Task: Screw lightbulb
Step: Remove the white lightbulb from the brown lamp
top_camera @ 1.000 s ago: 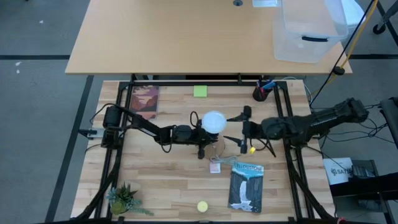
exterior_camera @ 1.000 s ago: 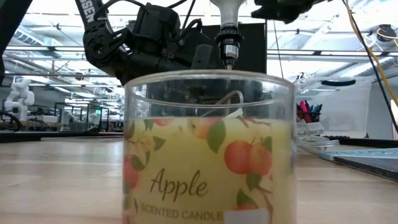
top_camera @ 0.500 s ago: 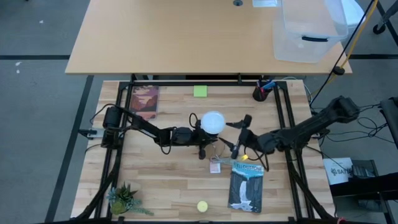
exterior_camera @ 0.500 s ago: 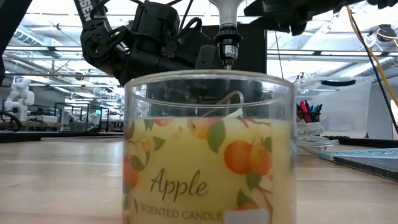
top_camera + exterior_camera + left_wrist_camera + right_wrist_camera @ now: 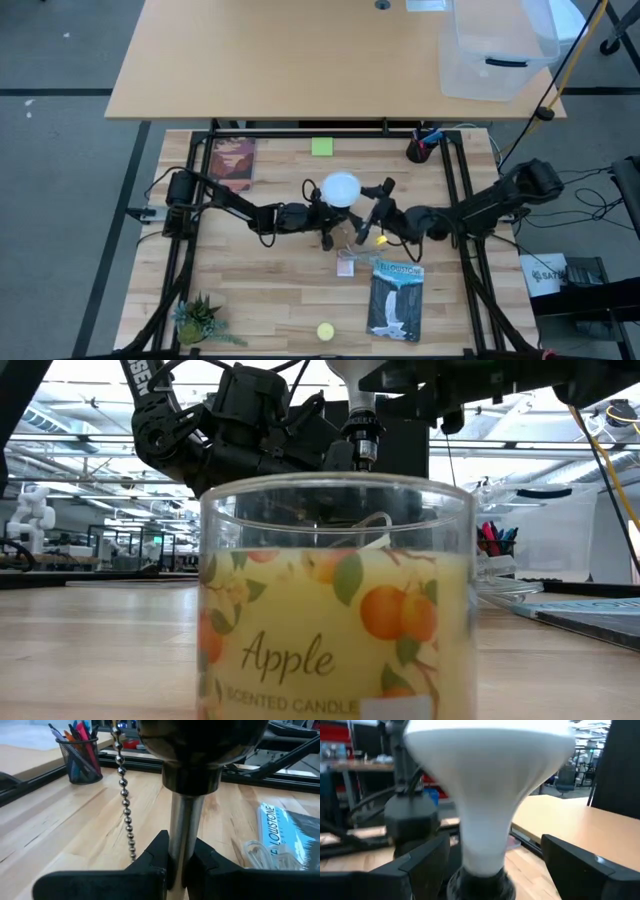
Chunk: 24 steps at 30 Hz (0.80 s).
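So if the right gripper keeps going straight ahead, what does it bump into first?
Most likely the lightbulb. The right gripper points at it, open fingers on either side of its neck. Contact can't be judged.

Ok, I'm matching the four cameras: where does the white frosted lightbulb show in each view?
High view: white frosted lightbulb at table centre, between the left gripper and right gripper.
Low view: its neck at top centre, above the apple candle jar.
Left wrist view: not identifiable.
Right wrist view: fills the centre.
Shared landmark: black pen cup.
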Motion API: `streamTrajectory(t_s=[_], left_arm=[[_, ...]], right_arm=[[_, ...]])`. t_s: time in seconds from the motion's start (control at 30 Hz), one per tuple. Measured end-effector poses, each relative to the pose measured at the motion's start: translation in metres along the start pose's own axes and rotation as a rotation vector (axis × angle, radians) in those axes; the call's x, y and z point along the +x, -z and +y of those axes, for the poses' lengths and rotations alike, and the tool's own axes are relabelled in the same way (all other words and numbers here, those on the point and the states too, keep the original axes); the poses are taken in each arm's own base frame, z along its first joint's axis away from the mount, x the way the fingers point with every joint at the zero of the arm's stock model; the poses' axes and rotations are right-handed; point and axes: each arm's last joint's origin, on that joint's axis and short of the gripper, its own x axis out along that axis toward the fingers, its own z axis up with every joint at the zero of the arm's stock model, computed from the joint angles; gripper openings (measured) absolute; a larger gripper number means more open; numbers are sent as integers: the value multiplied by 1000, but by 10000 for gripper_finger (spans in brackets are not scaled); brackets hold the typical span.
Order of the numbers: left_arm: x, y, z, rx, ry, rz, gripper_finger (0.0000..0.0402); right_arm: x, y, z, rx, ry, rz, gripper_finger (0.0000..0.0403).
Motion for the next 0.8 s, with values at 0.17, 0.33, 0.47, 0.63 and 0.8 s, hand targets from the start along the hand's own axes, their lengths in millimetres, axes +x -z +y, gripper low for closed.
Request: streamTrajectory(t_s=[0.17, 0.33, 0.47, 0.63, 0.8], left_arm=[[0, 0, 0, -5, -2, 0, 30], [0, 0, 0, -8, -2, -1, 30], [0, 0, 0, -10, -3, 3, 30], [0, 1, 1, -9, 2, 7, 30], [0, 1, 0, 21, 42, 12, 30]], right_arm=[[13, -8, 0, 2, -42, -24, 306], [26, -16, 2, -48, -45, -46, 306], [32, -20, 1, -95, -62, -60, 304], [35, -22, -4, -95, -100, -47, 268], [37, -23, -10, -92, -153, -14, 226]])
